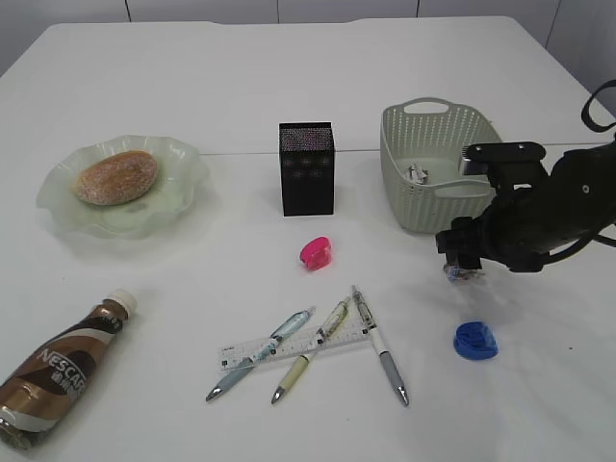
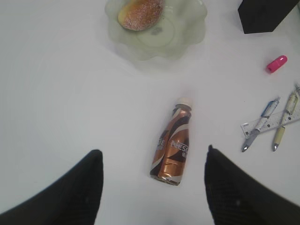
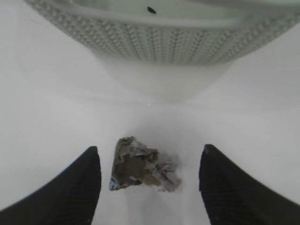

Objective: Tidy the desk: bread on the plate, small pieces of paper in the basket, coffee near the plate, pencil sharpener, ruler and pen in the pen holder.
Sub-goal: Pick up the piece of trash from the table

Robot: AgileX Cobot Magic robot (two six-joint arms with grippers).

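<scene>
The bread (image 1: pixel 115 178) lies on the plate (image 1: pixel 58 207) at the left. The coffee (image 1: pixel 63 371) lies on its side near the front left; my left gripper (image 2: pixel 153 151) hangs open above the coffee (image 2: pixel 172 152). A pink pencil sharpener (image 1: pixel 314 253), the ruler (image 1: pixel 289 348) and three pens (image 1: pixel 381 345) lie in front of the pen holder (image 1: pixel 306 168). My right gripper (image 1: pixel 462 258) is open just in front of the basket (image 1: pixel 438 164), with a crumpled grey piece of paper (image 3: pixel 140 171) on the desk between its fingers, untouched. A blue paper ball (image 1: pixel 475 341) lies nearer the front.
One small scrap (image 1: pixel 419 174) lies inside the basket. The basket wall (image 3: pixel 164 42) stands close ahead of my right gripper (image 3: pixel 150 148). In the left wrist view the plate (image 2: pixel 187 37) with the bread (image 2: pixel 139 13) is ahead, the pen holder (image 2: pixel 265 16) at upper right.
</scene>
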